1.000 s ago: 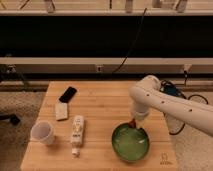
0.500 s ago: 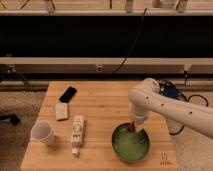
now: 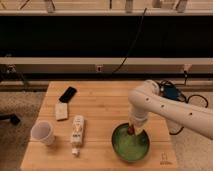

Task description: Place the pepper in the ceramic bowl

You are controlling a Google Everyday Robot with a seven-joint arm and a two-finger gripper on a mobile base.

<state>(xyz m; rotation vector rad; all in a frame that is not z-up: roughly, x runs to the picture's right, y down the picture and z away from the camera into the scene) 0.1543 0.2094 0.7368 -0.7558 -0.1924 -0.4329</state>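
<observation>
The green ceramic bowl (image 3: 131, 143) sits on the wooden table (image 3: 100, 107) at the front right. My gripper (image 3: 133, 130) hangs from the white arm (image 3: 165, 107) and points down over the bowl's far rim. A small dark-red bit of the pepper (image 3: 131, 130) shows at the gripper's tip, just above the inside of the bowl. The gripper is starting to open. Most of the pepper is hidden by the gripper.
A white cup (image 3: 42, 132) stands at the front left. A white tube (image 3: 77, 133) lies beside it. A pale packet (image 3: 61, 111) and a black phone (image 3: 67, 93) lie at the back left. Cables and a blue device (image 3: 170, 92) sit off the table's right edge.
The arm has swung a little to the left, keeping the gripper with the pepper at the bowl's far rim. Nothing else on the table moved.
</observation>
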